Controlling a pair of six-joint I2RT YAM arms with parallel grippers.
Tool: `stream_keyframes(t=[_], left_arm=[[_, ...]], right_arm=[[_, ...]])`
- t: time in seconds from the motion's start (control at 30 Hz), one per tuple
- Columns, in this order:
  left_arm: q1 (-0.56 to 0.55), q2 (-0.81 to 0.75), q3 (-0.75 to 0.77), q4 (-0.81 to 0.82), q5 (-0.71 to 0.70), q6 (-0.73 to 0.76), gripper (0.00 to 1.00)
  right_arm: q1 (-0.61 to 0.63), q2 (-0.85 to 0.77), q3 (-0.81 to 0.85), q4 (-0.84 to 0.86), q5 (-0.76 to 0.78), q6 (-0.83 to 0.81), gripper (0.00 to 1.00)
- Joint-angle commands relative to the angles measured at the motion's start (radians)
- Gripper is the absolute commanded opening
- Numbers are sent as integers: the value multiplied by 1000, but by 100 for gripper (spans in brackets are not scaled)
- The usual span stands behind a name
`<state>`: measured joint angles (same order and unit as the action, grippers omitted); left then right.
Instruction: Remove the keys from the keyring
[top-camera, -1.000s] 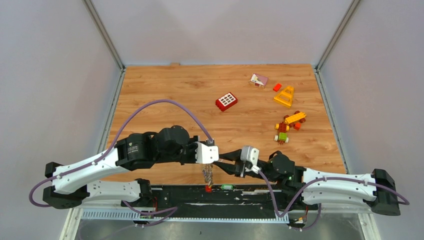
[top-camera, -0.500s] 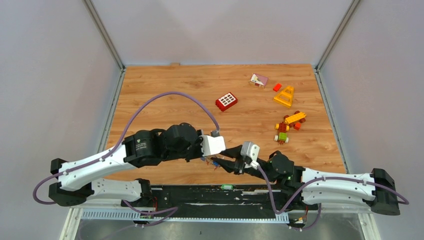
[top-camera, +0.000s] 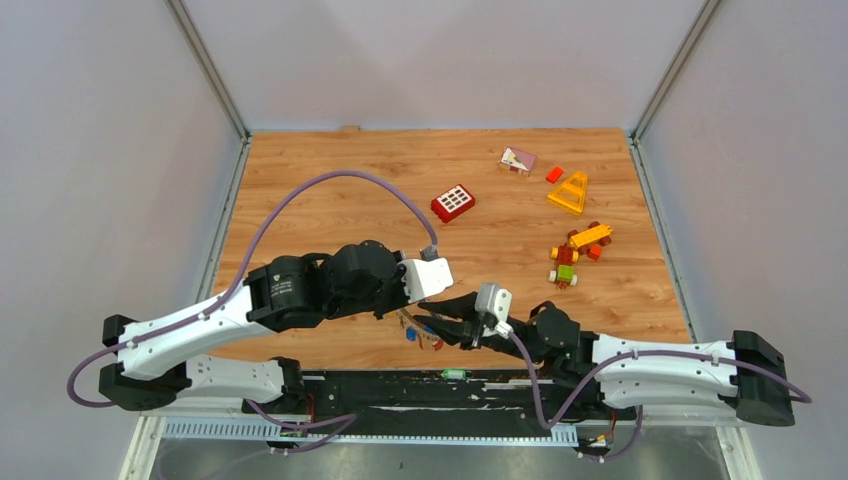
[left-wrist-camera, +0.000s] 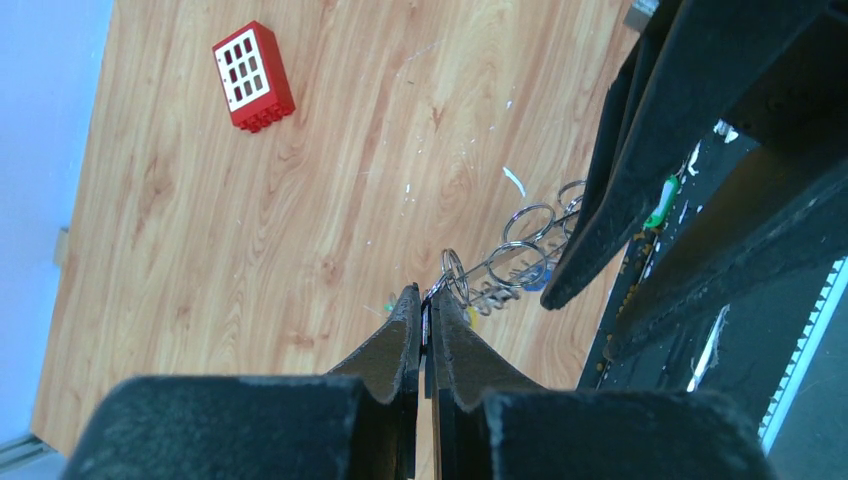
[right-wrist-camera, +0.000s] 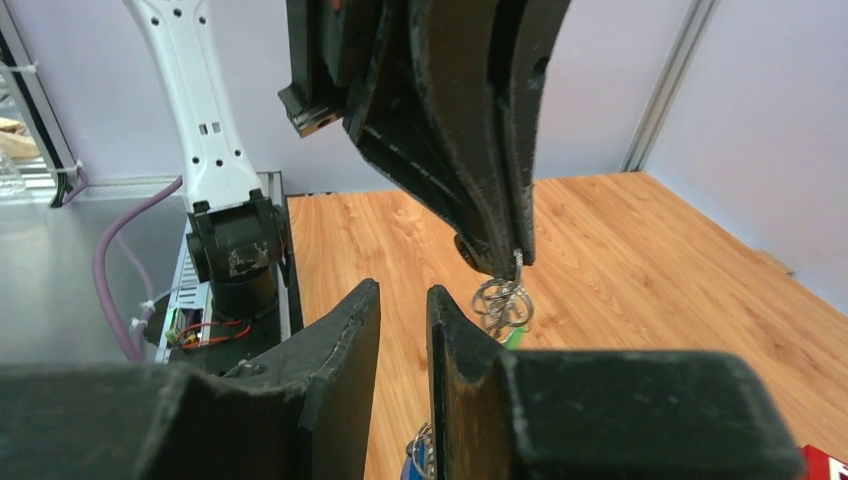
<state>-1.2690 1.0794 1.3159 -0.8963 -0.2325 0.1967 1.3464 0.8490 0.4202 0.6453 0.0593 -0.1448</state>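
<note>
The keyring (top-camera: 420, 328) hangs as a small bunch of wire rings and keys low over the wooden table, near its front edge. My left gripper (top-camera: 408, 314) is shut on a thin flat piece of that bunch. In the left wrist view the rings (left-wrist-camera: 525, 250) dangle just past its fingertips (left-wrist-camera: 410, 300). My right gripper (top-camera: 432, 325) faces it from the right, open, with a gap between its pads and nothing in it. In the right wrist view the rings (right-wrist-camera: 503, 303) hang from the left arm's fingers (right-wrist-camera: 470, 150) just beyond my right gripper (right-wrist-camera: 402, 296). A blue key head (right-wrist-camera: 415, 462) shows below.
A red window brick (top-camera: 453, 202) lies mid-table. Farther right are a yellow triangular piece (top-camera: 568, 192), a toy car (top-camera: 575, 252), a pink-white block (top-camera: 517, 160) and a small red brick (top-camera: 554, 174). A black strip (top-camera: 380, 388) runs along the front edge.
The left gripper has moved slightly away from the front strip, carrying the bunch with it. The right gripper has moved left, closer to the bunch.
</note>
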Motion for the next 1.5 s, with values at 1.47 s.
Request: stream_keyframes(t=[1.47], left_arm=[[5,-14,49,34,-2,-23,0]], right_arm=[[-1,122,61,27,180,7,24]])
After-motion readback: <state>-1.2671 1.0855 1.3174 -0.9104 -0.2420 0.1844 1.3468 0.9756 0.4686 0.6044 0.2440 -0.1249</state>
